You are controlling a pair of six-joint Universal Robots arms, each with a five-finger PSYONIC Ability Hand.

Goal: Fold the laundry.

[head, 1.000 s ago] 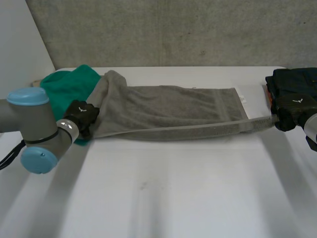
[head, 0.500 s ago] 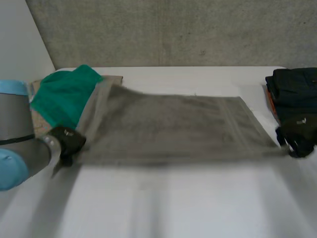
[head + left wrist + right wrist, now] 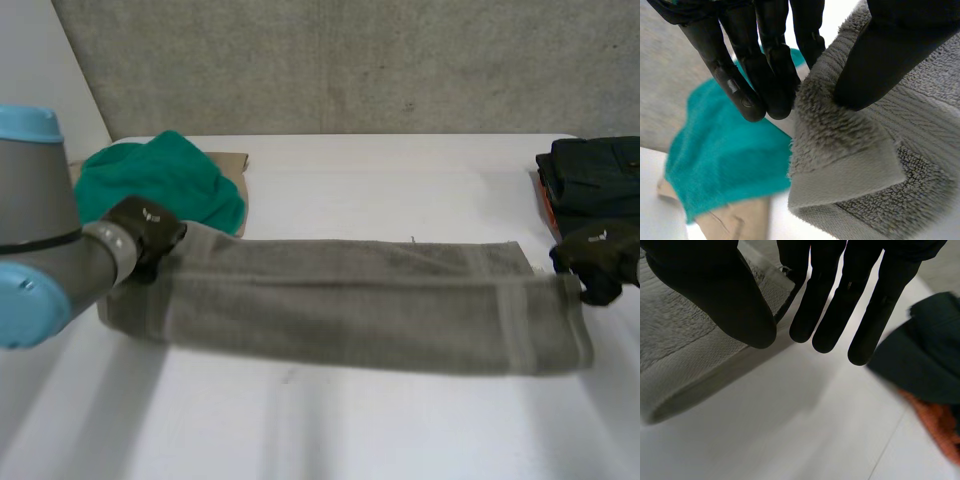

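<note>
The grey towel (image 3: 350, 310), doubled lengthwise, is stretched across the middle of the counter (image 3: 350, 430). Its left end is pinched between thumb and fingers of the left robot hand (image 3: 145, 232). Its right end is clamped between thumb and straight fingers of the right robot hand (image 3: 597, 258). A green cloth (image 3: 160, 190) is seen behind the left end, and dark folded clothes (image 3: 590, 175) beside the right.

Head view: high and central, looking down across the white table (image 3: 380, 430) to a concrete wall (image 3: 350, 60). Wrist views: very close, each looking along its palm, left hand (image 3: 760, 65) and right hand (image 3: 830, 305). All three share the grey towel (image 3: 350, 310).
</note>
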